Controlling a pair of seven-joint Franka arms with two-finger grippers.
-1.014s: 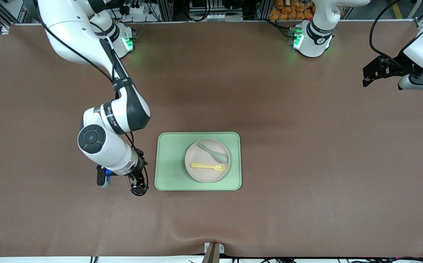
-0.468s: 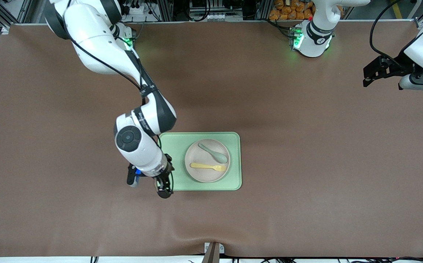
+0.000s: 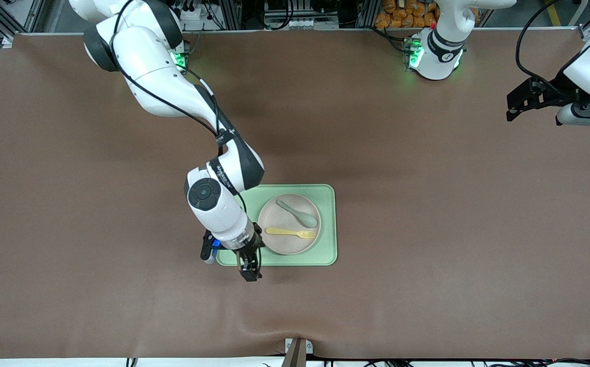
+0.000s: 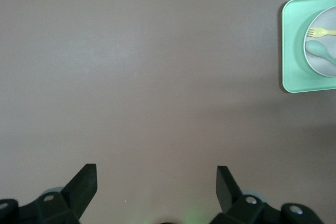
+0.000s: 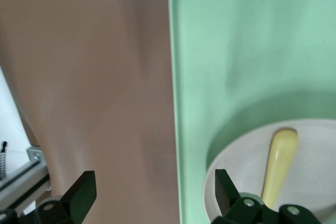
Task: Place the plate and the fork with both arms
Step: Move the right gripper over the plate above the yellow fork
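Note:
The round beige-pink plate [image 3: 289, 243] sits on the light-green tray [image 3: 239, 204] in the middle of the table. The pale-yellow fork [image 3: 290, 233] lies on the plate, beside a grey-green spoon [image 3: 297, 213]. My right gripper [image 3: 250, 269] is open and empty over the tray's front edge, near the corner toward the right arm's end. In the right wrist view the tray edge [image 5: 181, 129], the plate rim [image 5: 231, 156] and the fork handle [image 5: 278, 166] show. My left gripper [image 3: 516, 104] is open and empty, waiting high at the left arm's end; its view shows the tray [image 4: 292, 51] far off.
The brown mat [image 3: 427, 229] covers the table. A metal bracket [image 3: 297, 351] sits at the table's front edge. The right arm's wrist [image 3: 223, 178] hangs over the tray's corner.
The right arm has swung from just beside the tray to over it; its gripper now hangs over the tray's front edge. The left arm has not moved.

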